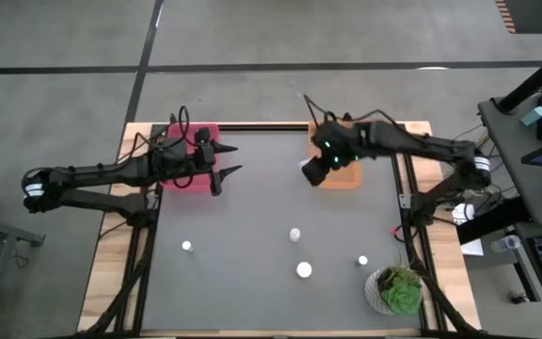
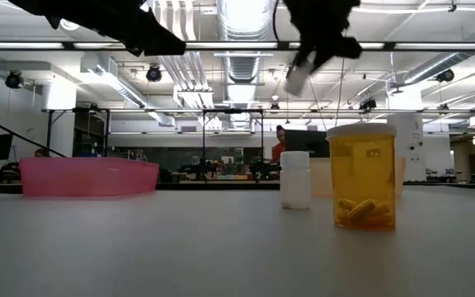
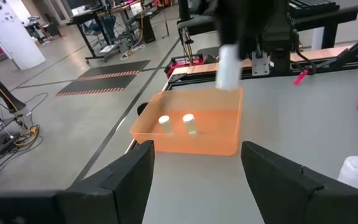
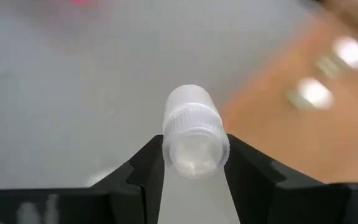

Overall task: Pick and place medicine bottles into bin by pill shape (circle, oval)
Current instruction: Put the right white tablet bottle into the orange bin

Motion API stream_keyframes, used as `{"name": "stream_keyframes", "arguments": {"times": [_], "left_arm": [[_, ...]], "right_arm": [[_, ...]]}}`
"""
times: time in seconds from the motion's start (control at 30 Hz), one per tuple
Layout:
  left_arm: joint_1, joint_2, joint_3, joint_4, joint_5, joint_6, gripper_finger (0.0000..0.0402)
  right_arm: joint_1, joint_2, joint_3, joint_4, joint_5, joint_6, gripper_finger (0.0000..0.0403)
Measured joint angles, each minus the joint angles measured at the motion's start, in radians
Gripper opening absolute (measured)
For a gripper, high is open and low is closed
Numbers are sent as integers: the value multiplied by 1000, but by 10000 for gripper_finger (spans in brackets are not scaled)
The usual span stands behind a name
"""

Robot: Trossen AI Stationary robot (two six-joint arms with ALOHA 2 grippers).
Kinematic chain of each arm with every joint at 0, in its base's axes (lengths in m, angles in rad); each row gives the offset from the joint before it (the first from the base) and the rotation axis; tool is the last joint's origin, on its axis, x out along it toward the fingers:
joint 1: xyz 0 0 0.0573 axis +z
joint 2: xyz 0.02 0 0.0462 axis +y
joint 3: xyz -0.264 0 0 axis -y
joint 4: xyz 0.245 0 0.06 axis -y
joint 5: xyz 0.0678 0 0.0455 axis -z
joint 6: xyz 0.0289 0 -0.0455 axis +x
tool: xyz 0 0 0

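My right gripper [image 1: 310,169] is shut on a small white medicine bottle [image 4: 193,132], held in the air at the left edge of the orange bin [image 1: 339,166]. The bin holds two white bottles [image 3: 164,122] [image 3: 188,121]. My left gripper [image 1: 226,161] is open and empty beside the pink bin [image 1: 193,156]. Several more small bottles stand on the dark table top nearer the front: [image 1: 187,247], [image 1: 295,234], [image 1: 304,270], [image 1: 363,261]. The low view shows a white bottle [image 2: 295,179] and an amber one [image 2: 362,176] with oval pills. My right gripper pinches the white bottle by its two opposite sides [image 4: 166,152] between the two fingers. The fingers come from above, slanting down. The bottle sticks out beyond the fingertips, along the fingers. It hangs tilted and lifted clear [image 3: 229,67] over the orange bin's edge.
A green plant in a white pot [image 1: 400,290] stands at the table's front right corner. The pink bin [image 2: 89,176] is at the far left, the orange bin at the far middle. The dark table top [image 1: 252,217] between bins and bottles is bare.
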Motion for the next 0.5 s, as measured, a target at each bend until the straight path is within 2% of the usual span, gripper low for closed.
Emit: {"name": "stream_keyframes", "arguments": {"times": [0.1, 0.2, 0.5], "left_arm": [[0, 0, 0, 2, 0, 0, 226], [0, 0, 0, 1, 0, 0, 226], [0, 0, 0, 2, 0, 4, 226]], "right_arm": [[-120, 68, 32, -191, -3, -48, 137], [-234, 124, 45, -302, -2, -109, 137], [-463, 210, 47, -307, -11, -255, 137]]}}
